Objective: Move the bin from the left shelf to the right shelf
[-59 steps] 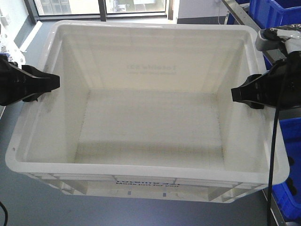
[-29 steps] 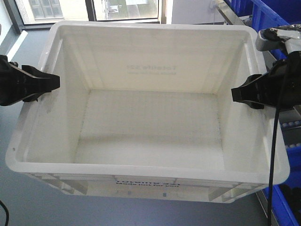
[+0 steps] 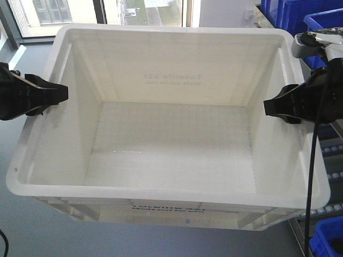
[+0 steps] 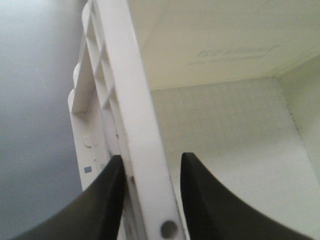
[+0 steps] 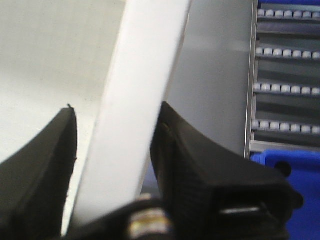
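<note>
We hold the white bin (image 3: 171,75) level over the grey floor (image 3: 27,235), open side up, with its printed wall toward the front camera. Our left claw (image 3: 60,93) pinches the bin's left rim, one black finger (image 4: 107,200) outside the wall and the other inside. Our right claw (image 3: 270,107) grips the right rim the same way. Blue bins (image 3: 300,13) and a roller shelf (image 3: 328,155) sit near the right claw.
</note>
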Tool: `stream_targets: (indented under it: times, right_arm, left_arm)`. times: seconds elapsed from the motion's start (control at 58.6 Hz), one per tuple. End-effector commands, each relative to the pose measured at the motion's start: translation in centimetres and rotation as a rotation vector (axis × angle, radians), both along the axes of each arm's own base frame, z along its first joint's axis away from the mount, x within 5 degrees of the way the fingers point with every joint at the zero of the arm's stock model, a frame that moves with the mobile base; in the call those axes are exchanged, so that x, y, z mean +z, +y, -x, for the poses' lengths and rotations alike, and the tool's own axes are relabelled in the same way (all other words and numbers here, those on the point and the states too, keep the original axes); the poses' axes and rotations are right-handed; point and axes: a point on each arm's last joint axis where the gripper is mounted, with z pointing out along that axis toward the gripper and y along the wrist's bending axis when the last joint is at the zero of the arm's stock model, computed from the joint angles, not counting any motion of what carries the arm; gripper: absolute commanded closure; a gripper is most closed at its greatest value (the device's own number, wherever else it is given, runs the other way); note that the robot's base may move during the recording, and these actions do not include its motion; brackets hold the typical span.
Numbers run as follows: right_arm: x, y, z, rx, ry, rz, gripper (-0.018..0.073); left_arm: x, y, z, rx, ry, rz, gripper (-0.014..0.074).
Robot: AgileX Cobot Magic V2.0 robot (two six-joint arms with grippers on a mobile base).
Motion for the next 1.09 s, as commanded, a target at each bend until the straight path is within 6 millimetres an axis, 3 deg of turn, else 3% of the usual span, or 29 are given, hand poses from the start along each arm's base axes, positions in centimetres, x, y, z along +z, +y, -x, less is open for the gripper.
stream_targets:
  times: [0.0,1.075]
  right_arm:
    - [3.38,1.1,0.14,-0.007,-0.155,-0.159,0.0564]
    - [3.38,1.1,0.14,-0.007,-0.155,-0.159,0.0564]
  left_arm:
    - [2.64,-1.45,0.92,-0.052,-0.047,0.148,0.0603]
    - [2.64,-1.45,0.92,-0.052,-0.047,0.148,0.0603]
